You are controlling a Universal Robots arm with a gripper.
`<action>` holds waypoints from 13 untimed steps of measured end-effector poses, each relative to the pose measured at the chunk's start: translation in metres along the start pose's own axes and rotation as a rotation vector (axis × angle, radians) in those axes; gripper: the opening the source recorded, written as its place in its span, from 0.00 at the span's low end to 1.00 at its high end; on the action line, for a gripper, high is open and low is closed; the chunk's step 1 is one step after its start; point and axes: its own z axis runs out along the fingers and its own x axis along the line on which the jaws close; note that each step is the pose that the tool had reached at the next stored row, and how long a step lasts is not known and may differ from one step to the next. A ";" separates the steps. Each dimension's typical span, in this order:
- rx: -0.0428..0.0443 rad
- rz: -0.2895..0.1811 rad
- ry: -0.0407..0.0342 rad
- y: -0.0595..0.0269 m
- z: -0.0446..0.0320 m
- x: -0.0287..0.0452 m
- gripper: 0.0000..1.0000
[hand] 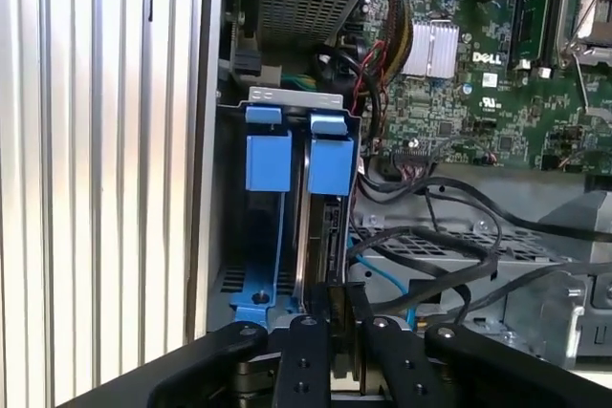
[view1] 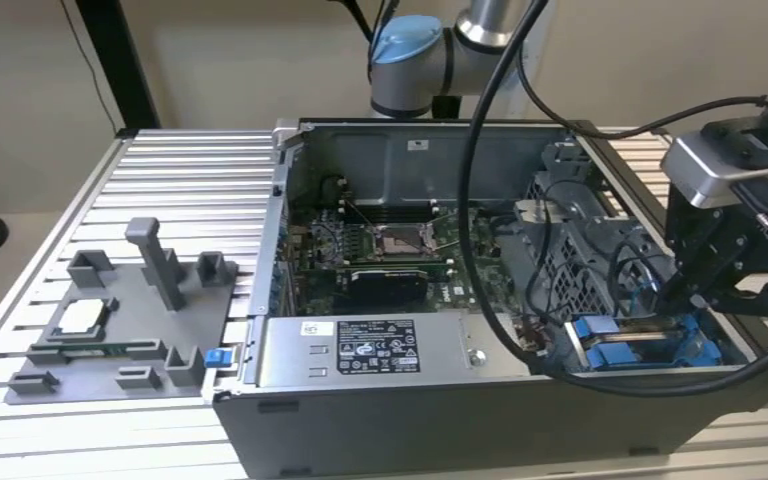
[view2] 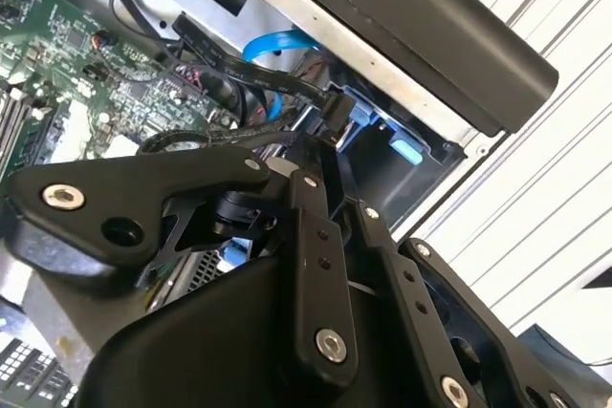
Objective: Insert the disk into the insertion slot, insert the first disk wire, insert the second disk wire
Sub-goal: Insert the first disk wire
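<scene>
In the exterior view an open computer case (view1: 491, 410) was seen on the slatted table (view1: 171, 170). The tool (view1: 671, 300) was held over the insertion slot (view1: 638, 345) at the case's corner toward the exterior view's right. In the first wrist view the disk (hand: 329, 167) was seen edge-on inside the slot, just beside an empty blue carrier (hand: 268, 160). In the second wrist view a black wire connector (view2: 335, 107) was seen just ahead of the tool, near a blue cable (view2: 277, 45). The tool was pressed together.
</scene>
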 end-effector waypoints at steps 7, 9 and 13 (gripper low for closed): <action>0.0062 -0.001 0.0124 0.0006 0.0036 -0.0029 0.00; 0.0062 0.000 0.0125 0.0007 0.0037 -0.0029 0.00; 0.0109 0.008 0.0132 0.0026 0.0051 -0.0029 0.00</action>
